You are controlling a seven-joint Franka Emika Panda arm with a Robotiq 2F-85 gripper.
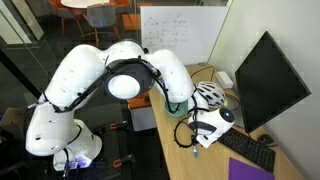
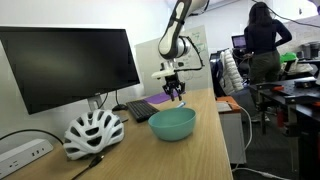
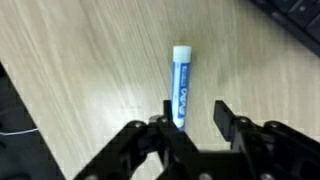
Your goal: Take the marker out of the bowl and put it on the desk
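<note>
In the wrist view a blue marker [image 3: 181,85] with a white cap lies on the tan wood desk [image 3: 80,70]. My gripper [image 3: 195,112] is open just above it, and the marker's near end sits by the inner face of one finger, not clamped. In an exterior view the teal-blue bowl [image 2: 172,124] stands on the desk [image 2: 205,155], with the gripper [image 2: 177,92] hanging low over the desk just beyond it. The marker is small but can be made out there. In an exterior view the arm hides most of the bowl [image 1: 177,105].
A white bicycle helmet [image 2: 93,133] lies beside the bowl and also shows in an exterior view [image 1: 208,95]. A black monitor [image 2: 65,65] and keyboard [image 2: 150,108] stand along the desk's back. The keyboard's corner [image 3: 300,20] shows in the wrist view. A person [image 2: 262,45] stands far off.
</note>
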